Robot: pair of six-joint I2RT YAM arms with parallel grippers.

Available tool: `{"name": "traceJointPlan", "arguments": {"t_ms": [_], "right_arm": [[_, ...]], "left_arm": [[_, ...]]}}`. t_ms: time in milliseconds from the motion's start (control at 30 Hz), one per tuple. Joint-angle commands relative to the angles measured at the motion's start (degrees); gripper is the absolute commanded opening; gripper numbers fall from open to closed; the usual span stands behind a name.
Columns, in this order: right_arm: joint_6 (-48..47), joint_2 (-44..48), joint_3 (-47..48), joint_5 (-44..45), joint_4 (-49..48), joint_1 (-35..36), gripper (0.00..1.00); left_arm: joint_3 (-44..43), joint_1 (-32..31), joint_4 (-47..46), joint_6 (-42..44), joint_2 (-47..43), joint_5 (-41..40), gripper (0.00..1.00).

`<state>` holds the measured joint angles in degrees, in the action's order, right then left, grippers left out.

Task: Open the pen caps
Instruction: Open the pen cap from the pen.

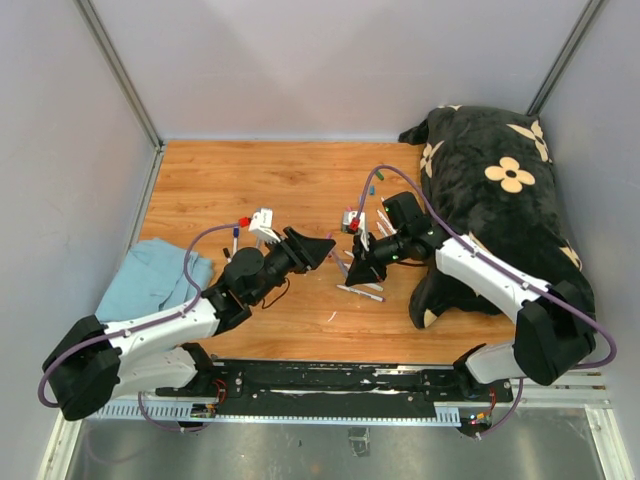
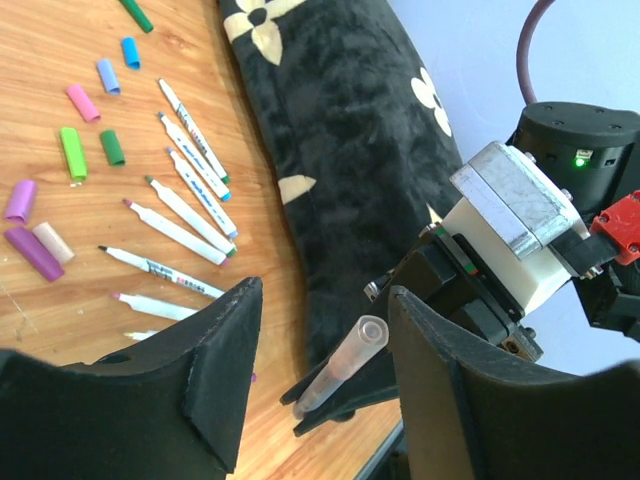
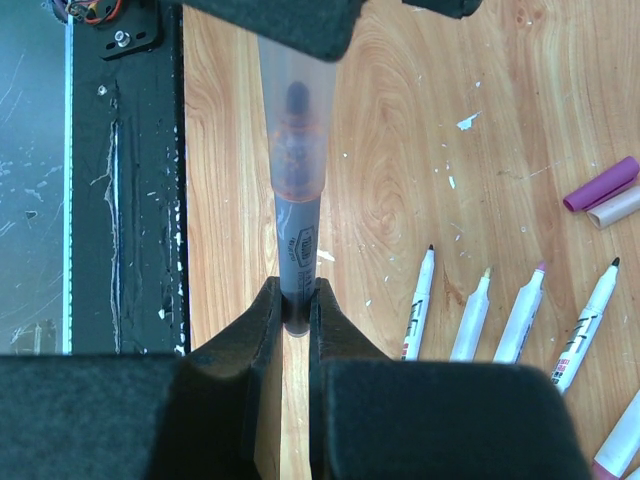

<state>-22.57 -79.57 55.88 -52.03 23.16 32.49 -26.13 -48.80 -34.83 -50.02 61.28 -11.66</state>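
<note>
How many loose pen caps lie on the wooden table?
8 plastic caps: blue, pale blue, pink, light green, dark green clustered; lilac, purple, beige nearer. A green piece at the edge may be another; more could be hidden.

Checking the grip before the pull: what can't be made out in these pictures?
Right wrist view: the clear cap's far end, behind the left gripper's jaws at the top edge.
Left wrist view: the pen barrel, hidden inside the right gripper.
Top view: cap from pen, too small, partly covered by both grippers.
Any view: whether a left jaw touches the cap.
</note>
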Motion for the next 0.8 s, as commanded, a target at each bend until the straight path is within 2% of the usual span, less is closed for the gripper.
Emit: {"name": "traceJointPlan", "arguments": {"t_ms": [0, 400, 467, 533, 633, 667, 767], "right_arm": [[-1.1, -1.0, 2.4, 0.9, 1.8, -0.2, 0.01], [-0.9, -1.0, 2.5, 0.4, 2.1, -0.1, 0.02], [-1.0, -0.8, 2.5, 0.4, 2.2, -0.2, 0.02], [-1.0, -0.7, 2.6, 0.2, 2.2, -0.2, 0.02], [-1.2, -0.4, 2.6, -1.9, 2.5, -0.2, 0.02], [-1.2, -0.4, 2.7, -3.4, 2.6, -0.2, 0.04], [-0.8, 0.3, 3.0, -6.5, 2.6, -0.6, 0.18]], "left_arm": [[-1.9, -0.8, 1.4, -0.4, 1.3, -2.8, 0.55], [-3.3, -3.3, 1.4, -0.1, 5.5, -2.0, 0.46], [-3.3, -3.4, 1.4, 0.1, 6.1, -2.2, 0.41], [-3.3, -3.4, 1.4, 0.2, 6.6, -2.1, 0.31], [-3.2, -3.4, 1.3, 0.6, 6.8, -1.8, 0.07], [-3.2, -3.4, 1.2, 0.7, 6.7, -1.7, 0.02], [-3.0, -3.4, 1.0, 0.4, 6.2, -0.7, 0.0]]}}
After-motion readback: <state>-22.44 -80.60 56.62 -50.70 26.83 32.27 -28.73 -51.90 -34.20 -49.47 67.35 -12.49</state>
